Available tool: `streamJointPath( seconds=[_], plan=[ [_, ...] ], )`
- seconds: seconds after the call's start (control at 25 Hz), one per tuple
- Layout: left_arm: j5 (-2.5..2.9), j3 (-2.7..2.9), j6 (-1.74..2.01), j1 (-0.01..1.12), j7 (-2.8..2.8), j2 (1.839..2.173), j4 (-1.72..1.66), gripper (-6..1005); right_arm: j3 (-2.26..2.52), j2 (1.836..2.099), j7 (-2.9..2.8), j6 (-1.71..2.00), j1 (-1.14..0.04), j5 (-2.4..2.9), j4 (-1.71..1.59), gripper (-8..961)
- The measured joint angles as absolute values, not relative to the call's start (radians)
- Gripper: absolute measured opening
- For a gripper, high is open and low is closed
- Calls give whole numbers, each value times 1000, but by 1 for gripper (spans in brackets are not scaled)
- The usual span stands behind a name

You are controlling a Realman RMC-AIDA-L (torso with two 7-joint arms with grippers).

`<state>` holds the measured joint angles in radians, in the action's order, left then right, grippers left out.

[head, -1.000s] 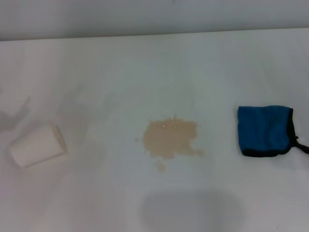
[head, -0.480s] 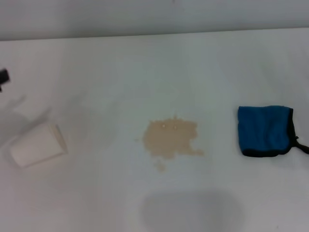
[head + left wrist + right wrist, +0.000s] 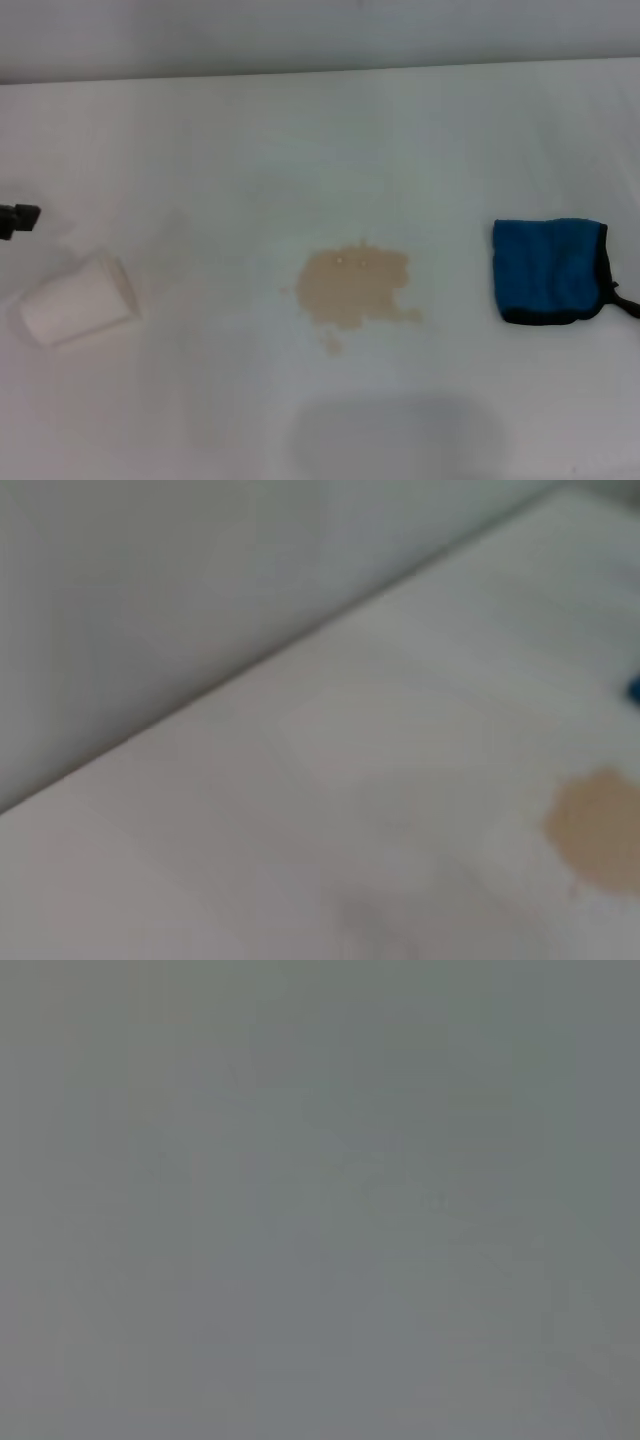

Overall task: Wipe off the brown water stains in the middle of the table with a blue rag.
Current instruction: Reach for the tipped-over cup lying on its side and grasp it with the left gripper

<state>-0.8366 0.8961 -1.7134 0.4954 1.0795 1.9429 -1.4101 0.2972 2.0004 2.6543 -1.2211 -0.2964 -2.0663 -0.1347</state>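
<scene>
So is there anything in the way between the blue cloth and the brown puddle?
No, nothing visible. The blue rag lies on the table to the right of the brown water stains, with only bare white surface between them. The tipped paper cup lies on the far side, left of the stains.

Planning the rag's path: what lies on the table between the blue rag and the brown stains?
Nothing: in the head view the table is bare between the blue rag and the brown water stains.

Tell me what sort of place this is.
Probably a bare test bench for a cleaning trial: a plain white table against a blank wall, holding only brown water stains, a blue rag and a tipped paper cup.
</scene>
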Motion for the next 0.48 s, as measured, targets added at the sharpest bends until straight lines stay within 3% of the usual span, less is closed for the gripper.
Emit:
streamJointPath(
  seconds=[0.24, 0.48],
  plan=[
    [-607, 901, -1856, 632, 1062, 1942, -1442, 876, 301, 2000, 2652, -1204, -302, -2066, -144, 646],
    [-534, 990, -1871, 665, 1078, 1957, -1429, 875, 296, 2000, 2654, -1204, -303, -2066, -146, 647]
  ],
)
